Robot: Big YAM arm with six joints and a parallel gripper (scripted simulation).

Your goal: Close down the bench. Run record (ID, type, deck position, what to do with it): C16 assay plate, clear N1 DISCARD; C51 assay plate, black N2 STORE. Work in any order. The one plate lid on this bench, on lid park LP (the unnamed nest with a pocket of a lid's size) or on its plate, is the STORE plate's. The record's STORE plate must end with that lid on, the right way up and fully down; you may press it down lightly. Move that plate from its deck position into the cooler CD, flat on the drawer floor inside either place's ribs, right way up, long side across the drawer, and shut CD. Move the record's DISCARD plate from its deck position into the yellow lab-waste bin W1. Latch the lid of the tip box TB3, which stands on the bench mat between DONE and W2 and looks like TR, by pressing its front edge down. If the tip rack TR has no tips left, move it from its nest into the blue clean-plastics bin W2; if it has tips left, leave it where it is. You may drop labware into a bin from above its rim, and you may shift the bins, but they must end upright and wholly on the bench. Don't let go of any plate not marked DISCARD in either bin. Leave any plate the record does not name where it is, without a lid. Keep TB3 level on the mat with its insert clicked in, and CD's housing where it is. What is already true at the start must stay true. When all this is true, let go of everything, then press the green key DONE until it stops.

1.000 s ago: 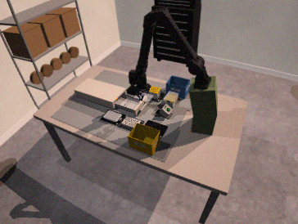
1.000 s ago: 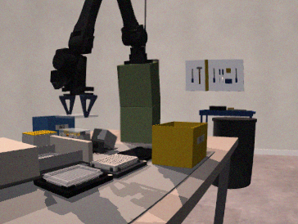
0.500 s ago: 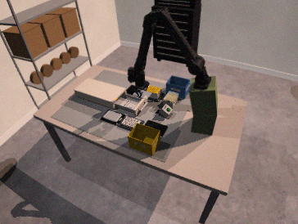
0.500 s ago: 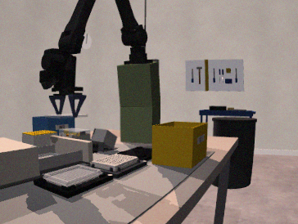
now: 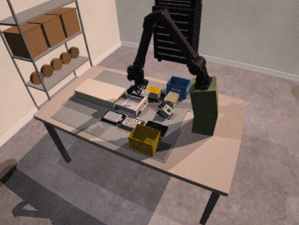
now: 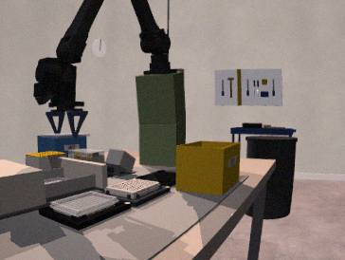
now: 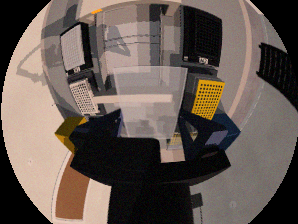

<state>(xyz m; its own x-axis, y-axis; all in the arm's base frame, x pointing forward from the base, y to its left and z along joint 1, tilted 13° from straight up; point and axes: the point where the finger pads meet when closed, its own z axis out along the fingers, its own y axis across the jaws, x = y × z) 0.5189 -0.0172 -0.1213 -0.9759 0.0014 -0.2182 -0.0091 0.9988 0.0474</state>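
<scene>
My gripper (image 5: 137,87) hangs above the open drawer (image 5: 131,103) of the beige cooler CD (image 5: 100,92), left of the blue bin W2 (image 5: 178,86). It is shut on a thin pale plate lid (image 7: 147,96), held flat and wide between the blue fingers. In the exterior view the gripper (image 6: 66,124) is well above the bench and the lid is barely visible. On the deck in front lie a clear plate (image 5: 112,117), a white-dotted plate (image 5: 131,122) and an empty black nest (image 5: 156,128). The yellow bin W1 (image 5: 144,139) stands at the front.
The tip rack with yellow tips (image 5: 154,91) stands beside the gripper. The tip box TB3 (image 5: 172,98) and the DONE key block (image 5: 167,110) sit to the right. The arm's tall green base (image 5: 204,104) stands at the right. A shelf with boxes is off the table's left.
</scene>
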